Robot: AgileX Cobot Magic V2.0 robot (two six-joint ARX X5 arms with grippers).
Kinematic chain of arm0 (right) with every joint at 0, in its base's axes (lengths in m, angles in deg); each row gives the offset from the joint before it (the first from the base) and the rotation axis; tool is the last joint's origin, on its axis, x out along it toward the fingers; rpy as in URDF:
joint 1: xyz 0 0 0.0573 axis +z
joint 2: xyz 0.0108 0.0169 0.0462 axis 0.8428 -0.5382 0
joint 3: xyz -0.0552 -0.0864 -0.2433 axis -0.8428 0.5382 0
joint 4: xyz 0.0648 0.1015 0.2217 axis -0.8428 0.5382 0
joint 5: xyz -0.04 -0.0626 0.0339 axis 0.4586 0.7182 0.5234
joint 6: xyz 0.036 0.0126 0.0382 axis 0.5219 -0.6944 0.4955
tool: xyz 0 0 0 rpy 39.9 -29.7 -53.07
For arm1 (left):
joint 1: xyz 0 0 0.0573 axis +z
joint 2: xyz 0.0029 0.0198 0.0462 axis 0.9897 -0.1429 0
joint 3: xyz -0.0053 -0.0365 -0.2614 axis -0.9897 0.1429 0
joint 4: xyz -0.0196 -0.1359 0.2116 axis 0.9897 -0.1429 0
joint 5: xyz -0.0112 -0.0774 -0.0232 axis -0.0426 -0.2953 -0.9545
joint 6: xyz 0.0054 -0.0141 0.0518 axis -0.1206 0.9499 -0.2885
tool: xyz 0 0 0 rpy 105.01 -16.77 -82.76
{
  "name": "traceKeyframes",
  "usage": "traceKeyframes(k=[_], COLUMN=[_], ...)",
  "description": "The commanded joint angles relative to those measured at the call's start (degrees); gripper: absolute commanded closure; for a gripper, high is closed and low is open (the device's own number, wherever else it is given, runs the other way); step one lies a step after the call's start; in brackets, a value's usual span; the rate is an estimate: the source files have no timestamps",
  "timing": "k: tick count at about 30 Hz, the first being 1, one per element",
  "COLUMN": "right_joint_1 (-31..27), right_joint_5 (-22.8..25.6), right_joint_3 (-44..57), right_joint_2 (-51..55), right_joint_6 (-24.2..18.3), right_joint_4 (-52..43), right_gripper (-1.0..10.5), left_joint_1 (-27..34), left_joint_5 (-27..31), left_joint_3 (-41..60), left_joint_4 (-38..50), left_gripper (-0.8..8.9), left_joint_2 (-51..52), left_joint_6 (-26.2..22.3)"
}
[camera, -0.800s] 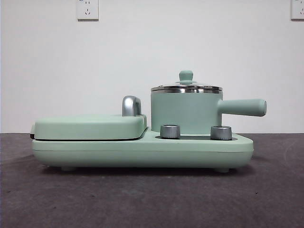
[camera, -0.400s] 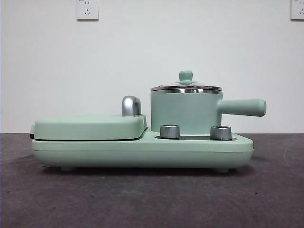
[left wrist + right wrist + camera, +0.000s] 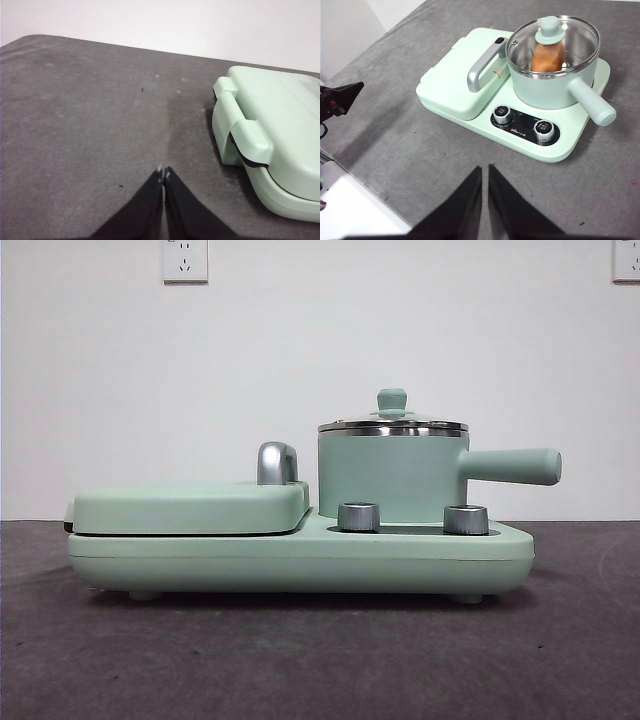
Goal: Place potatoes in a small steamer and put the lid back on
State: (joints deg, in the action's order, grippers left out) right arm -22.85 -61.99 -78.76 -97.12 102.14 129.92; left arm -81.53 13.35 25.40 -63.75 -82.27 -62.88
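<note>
The small steamer [image 3: 392, 478] stands on the right side of the mint-green cooker base [image 3: 300, 552], its handle pointing right. In the right wrist view the steamer [image 3: 551, 86] holds the orange-brown potato [image 3: 548, 56], seen through the lid. The glass lid [image 3: 553, 46] sits on the pot's rim with its mint knob on top; it also shows in the front view [image 3: 392, 422]. My left gripper [image 3: 163, 173] is shut and empty over the bare table beside the cooker's griddle end. My right gripper [image 3: 485, 169] is shut and empty, high above the table in front of the cooker.
The flat griddle cover [image 3: 188, 506] with a steel handle [image 3: 276, 462] lies closed on the base's left half. Two steel dials [image 3: 504, 114] sit at the base's front. A black piece of the other arm [image 3: 337, 100] shows at the edge of the right wrist view.
</note>
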Motion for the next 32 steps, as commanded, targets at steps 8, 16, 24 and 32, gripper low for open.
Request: traceKeyframes(k=[8,16,24,32], right_joint_1=[0.48,0.59,-9.11,-23.76], right_joint_5=[0.07,0.00,-0.28,0.00], right_joint_3=[-0.46,-0.39,3.10,28.37], right_joint_2=[-0.11,-0.11,1.64,11.10], right_joint_6=[-0.48,-0.48,-0.52,-0.48], right_joint_4=[-0.61,-0.74,-6.88,-47.39], right_gripper=[9.3,9.3,9.3,9.3], left_joint_1=[0.00,0.00,0.00,0.00], left_joint_5=[0.17,0.17,0.17,0.17], left_joint_3=[1.09,1.09,1.09,1.09], left_joint_4=[-0.39,-0.39,-0.39,-0.39], left_gripper=[8.07,8.07,8.07,8.07], left_joint_2=[0.13,0.13,0.13,0.13], left_joint_6=[0.26,0.26,0.26,0.26])
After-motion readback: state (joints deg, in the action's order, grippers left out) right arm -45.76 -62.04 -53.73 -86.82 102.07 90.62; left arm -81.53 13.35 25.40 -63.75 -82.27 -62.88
